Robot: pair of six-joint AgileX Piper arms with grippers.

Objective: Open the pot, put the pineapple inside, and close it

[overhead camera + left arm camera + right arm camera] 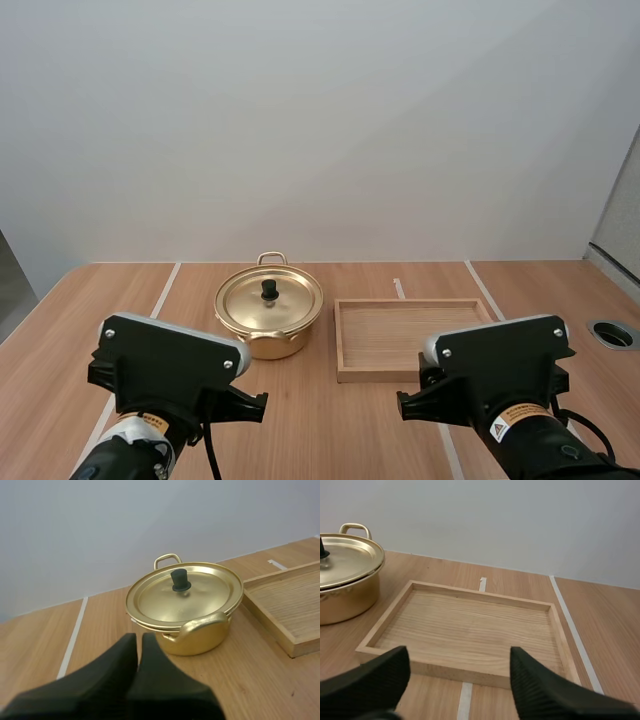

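Left gripper (pixel 139 641): we read its fingers pressed together into one dark wedge, gripping nothing, pointed at the pot (pixel 200 639). Right gripper (pixel 459 655): fingers spread, nothing between them, facing the near rim of the wooden tray (pixel 465 625).

We locate the pot near the middle of the table (pixel 120 300), at 2 o'clock from the left arm. Its lid (pixel 295 300) is seated, and the black knob (pixel 269 289) stands upright. The tray lies at 3 o'clock from the pot, just beside it, with a narrow gap between the edges. Bare wood lies open at 9 o'clock of the pot and at 3 o'clock of the tray.
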